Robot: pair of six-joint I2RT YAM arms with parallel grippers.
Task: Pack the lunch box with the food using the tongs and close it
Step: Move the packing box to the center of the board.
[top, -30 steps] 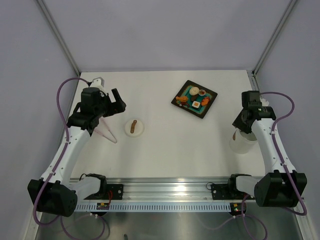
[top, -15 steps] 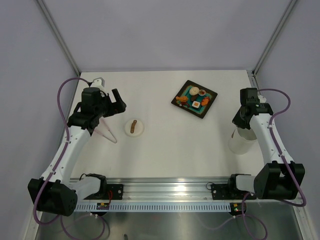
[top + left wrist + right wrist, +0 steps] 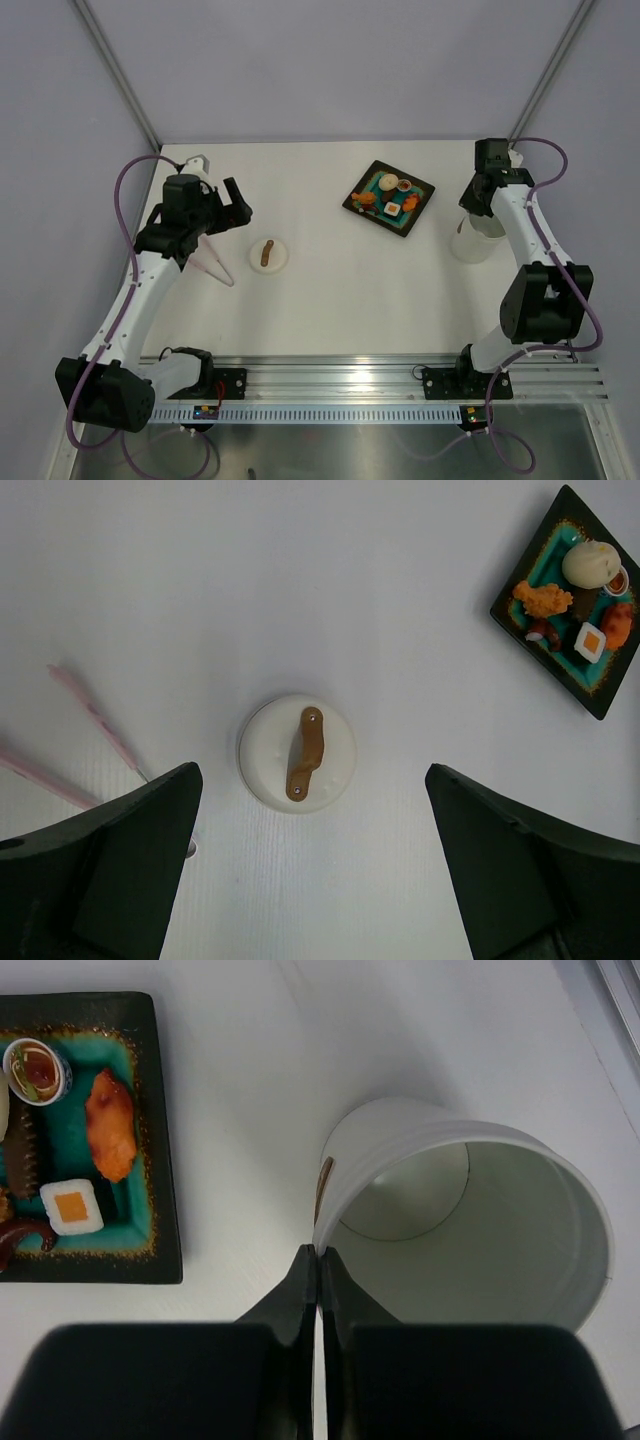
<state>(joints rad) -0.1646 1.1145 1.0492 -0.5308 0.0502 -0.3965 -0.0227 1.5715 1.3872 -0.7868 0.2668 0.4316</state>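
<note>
The lunch box [image 3: 470, 1260] is an open white tub standing right of the tray. My right gripper [image 3: 318, 1252] is shut on its left rim, one finger inside the wall and one outside; from above the tub [image 3: 474, 244] sits under my right gripper [image 3: 466, 218]. Its lid [image 3: 298, 752] with the brown handle lies flat on the table, below and between the fingers of my open left gripper [image 3: 312, 768]. The pink tongs [image 3: 95, 720] lie left of the lid [image 3: 268, 254]. The food [image 3: 108, 1125] sits in several small pieces on the black tray [image 3: 165, 1160].
The tray [image 3: 389, 198] lies at the far middle of the table, a little left of the tub. The tongs [image 3: 212, 265] rest under my left arm [image 3: 150, 270]. A metal post and the table's right edge [image 3: 512, 150] run close behind the right arm.
My right gripper closed on the tub's rim and moved the tub from the near right side farther back, beside the tray. The left arm has not moved.
</note>
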